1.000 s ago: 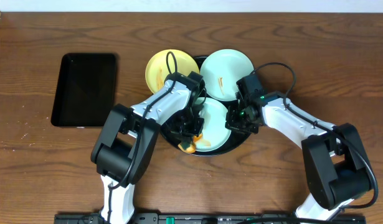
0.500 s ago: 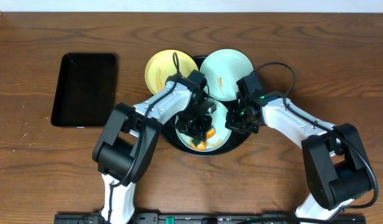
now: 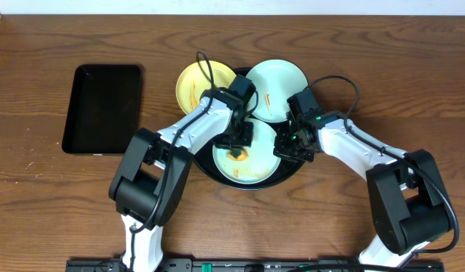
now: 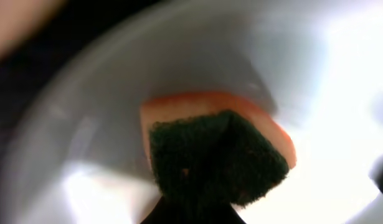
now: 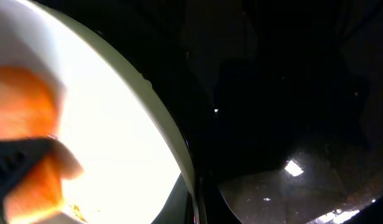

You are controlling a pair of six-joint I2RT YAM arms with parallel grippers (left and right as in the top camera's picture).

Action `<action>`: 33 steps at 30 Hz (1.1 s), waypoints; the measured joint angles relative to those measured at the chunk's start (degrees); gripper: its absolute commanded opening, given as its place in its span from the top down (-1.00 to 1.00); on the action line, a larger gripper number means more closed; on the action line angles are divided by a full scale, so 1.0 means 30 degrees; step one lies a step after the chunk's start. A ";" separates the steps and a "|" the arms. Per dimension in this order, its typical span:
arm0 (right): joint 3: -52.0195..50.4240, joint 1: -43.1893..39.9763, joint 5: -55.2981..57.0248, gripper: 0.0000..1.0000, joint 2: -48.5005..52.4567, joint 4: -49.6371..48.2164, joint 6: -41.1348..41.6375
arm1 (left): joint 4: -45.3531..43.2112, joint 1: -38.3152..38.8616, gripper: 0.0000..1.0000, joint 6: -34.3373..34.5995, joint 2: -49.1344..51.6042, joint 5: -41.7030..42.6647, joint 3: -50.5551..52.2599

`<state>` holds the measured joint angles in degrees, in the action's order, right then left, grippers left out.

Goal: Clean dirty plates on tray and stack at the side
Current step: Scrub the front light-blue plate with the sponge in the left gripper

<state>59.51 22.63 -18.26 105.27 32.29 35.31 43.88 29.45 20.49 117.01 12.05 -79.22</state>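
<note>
My left end effector [image 3: 239, 142] is closed tight on an orange sponge [image 4: 216, 155] with a green scouring face. The sponge rests on the near mint plate [image 3: 256, 172], which lies in the round black tray [image 3: 286, 174]. My right end effector [image 3: 283, 148] is closed at that plate's right rim; whether it pinches the rim I cannot tell. The yellow plate [image 3: 193, 87] and second mint plate [image 3: 279, 85] sit at the tray's far side, both smeared orange.

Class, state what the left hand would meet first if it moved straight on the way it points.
Most likely the mint plate, lying right behind the sponge it holds; the depth is unclear.
</note>
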 measured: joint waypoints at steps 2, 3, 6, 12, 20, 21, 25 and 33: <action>0.0000 0.0000 0.0000 0.98 0.0000 0.0000 0.0000 | 0.0583 0.0000 0.85 0.1508 -0.0036 -0.1005 -0.0029; 0.0000 0.0000 0.0000 0.98 0.0000 0.0000 0.0000 | 0.0918 0.0000 0.85 0.2127 -0.0036 -0.1341 -0.0044; 0.0000 0.0000 0.0000 0.98 0.0000 0.0000 0.0000 | 0.1931 0.0000 0.85 0.3468 -0.0036 -0.1647 -0.0073; 0.0000 0.0000 -0.0007 0.98 0.0000 0.0000 0.0000 | 0.3075 -0.0146 0.85 0.3293 0.0007 0.0750 0.0058; 0.0000 0.0000 -0.0007 0.98 0.0000 -0.0007 0.0000 | 0.1311 -0.0160 0.85 0.0495 0.0364 0.6018 0.0350; 0.0000 0.0000 -0.0007 0.98 0.0000 0.0000 0.0000 | 0.0845 -0.0160 0.85 0.0364 0.0364 0.6229 0.0357; 0.0000 0.0000 -0.0007 0.98 0.0000 0.0000 0.0000 | -0.1005 -0.0102 0.85 0.0612 0.0379 0.5544 0.0364; 0.0000 0.0000 -0.0015 0.98 0.0007 -0.0073 0.0007 | -0.1967 0.0087 0.85 0.3504 0.0022 -0.1996 0.0000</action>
<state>59.51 22.63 -18.31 105.30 32.08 35.33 37.98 29.71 31.00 117.08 6.07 -79.22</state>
